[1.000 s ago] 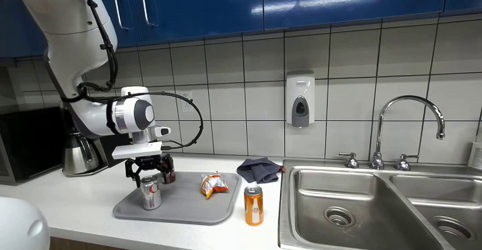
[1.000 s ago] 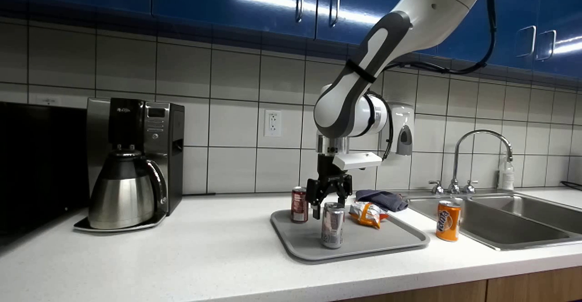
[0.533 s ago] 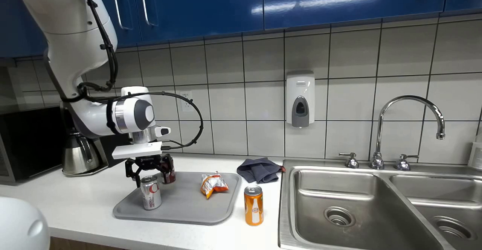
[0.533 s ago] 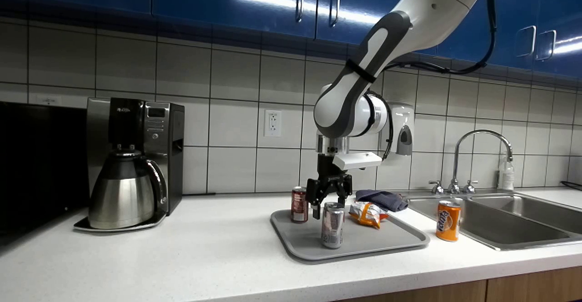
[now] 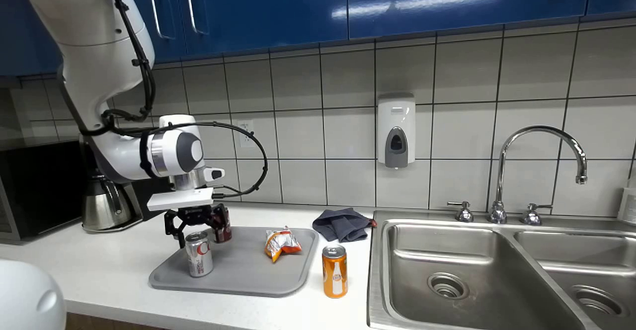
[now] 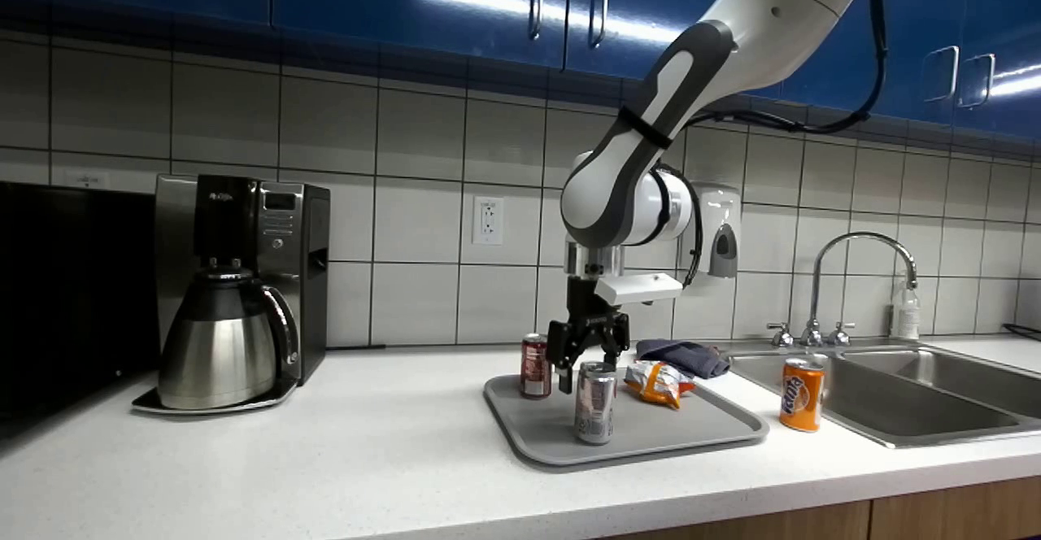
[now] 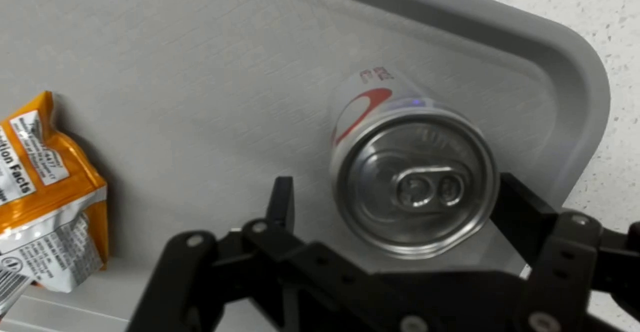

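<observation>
My gripper (image 5: pixel 198 234) is open and empty, pointing down at the grey tray (image 5: pixel 248 266). It is nearest to a silver can (image 5: pixel 199 259), which stands upright near the tray's front corner. In the wrist view the can's lid (image 7: pixel 415 187) lies between the spread fingers (image 7: pixel 283 199). There is a gap on the left, and the other finger shows close beside the lid's right rim. I cannot tell whether it touches. A dark red can (image 6: pixel 535 367) stands behind the gripper, partly hidden in an exterior view. An orange and silver snack bag (image 6: pixel 657 384) lies on the tray.
An orange can (image 5: pixel 335 273) stands on the counter beside the tray, close to the steel sink (image 5: pixel 380 270). A dark cloth (image 5: pixel 342 224) lies behind it. A coffee maker with a steel carafe (image 6: pixel 219 357) stands by the wall. Blue cabinets (image 6: pixel 423 3) hang above.
My gripper has shifted only very slightly and stays open. The cans, the bag and the tray have not moved.
</observation>
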Tool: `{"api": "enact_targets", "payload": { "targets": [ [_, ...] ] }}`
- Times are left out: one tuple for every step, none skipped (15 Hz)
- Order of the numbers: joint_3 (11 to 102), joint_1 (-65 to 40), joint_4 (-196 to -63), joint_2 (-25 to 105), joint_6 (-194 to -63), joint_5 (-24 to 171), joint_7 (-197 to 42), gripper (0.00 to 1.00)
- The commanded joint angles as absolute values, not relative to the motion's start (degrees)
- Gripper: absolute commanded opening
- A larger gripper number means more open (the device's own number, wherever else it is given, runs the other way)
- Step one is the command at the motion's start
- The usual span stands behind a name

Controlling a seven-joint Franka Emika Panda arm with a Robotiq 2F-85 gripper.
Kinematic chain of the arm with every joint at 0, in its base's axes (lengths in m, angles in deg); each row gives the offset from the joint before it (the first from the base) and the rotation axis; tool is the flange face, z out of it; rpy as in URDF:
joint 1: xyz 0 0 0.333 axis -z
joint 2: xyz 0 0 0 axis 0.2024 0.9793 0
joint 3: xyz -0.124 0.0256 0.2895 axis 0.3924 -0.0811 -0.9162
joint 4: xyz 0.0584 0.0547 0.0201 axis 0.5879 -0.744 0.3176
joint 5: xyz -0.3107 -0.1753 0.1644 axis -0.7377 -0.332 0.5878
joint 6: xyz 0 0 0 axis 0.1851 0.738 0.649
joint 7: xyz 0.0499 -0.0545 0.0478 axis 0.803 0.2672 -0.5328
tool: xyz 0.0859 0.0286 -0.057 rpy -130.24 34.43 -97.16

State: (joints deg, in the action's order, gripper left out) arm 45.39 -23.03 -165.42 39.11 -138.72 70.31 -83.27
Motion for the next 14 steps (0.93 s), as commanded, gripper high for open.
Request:
{"api": "enact_targets", "payload": {
  "targets": [
    [45.1,-22.9,-165.9,38.7,-138.8,69.2,-82.9,1.00],
    [45.1,-22.9,-166.0,38.6,-138.7,69.2,-83.0,1.00],
    [45.1,-22.9,-166.2,38.4,-138.7,69.2,-83.0,1.00],
    [45.1,-22.9,-166.4,38.3,-138.7,69.2,-83.1,1.00],
    [45.1,-22.9,-166.6,38.2,-138.7,69.2,-83.2,1.00],
    [45.1,-22.9,-166.7,38.1,-138.7,69.2,-83.2,1.00],
    [45.0,-22.8,-166.8,38.0,-138.7,69.3,-83.3,1.00],
    [45.0,-22.8,-166.9,38.0,-138.7,69.3,-83.4,1.00],
    [45.0,-22.9,-167.0,38.1,-138.7,69.2,-83.3,1.00],
    [45.1,-22.9,-167.0,38.2,-138.6,69.2,-83.3,1.00],
    [45.1,-22.9,-167.0,38.1,-138.6,69.2,-83.2,1.00],
    [45.1,-22.9,-167.1,38.1,-138.4,69.2,-83.1,1.00],
    [45.1,-23.0,-167.2,38.1,-138.3,69.0,-82.9,1.00],
    [45.1,-22.9,-167.2,38.1,-138.3,69.1,-83.1,1.00]
  ]
}}
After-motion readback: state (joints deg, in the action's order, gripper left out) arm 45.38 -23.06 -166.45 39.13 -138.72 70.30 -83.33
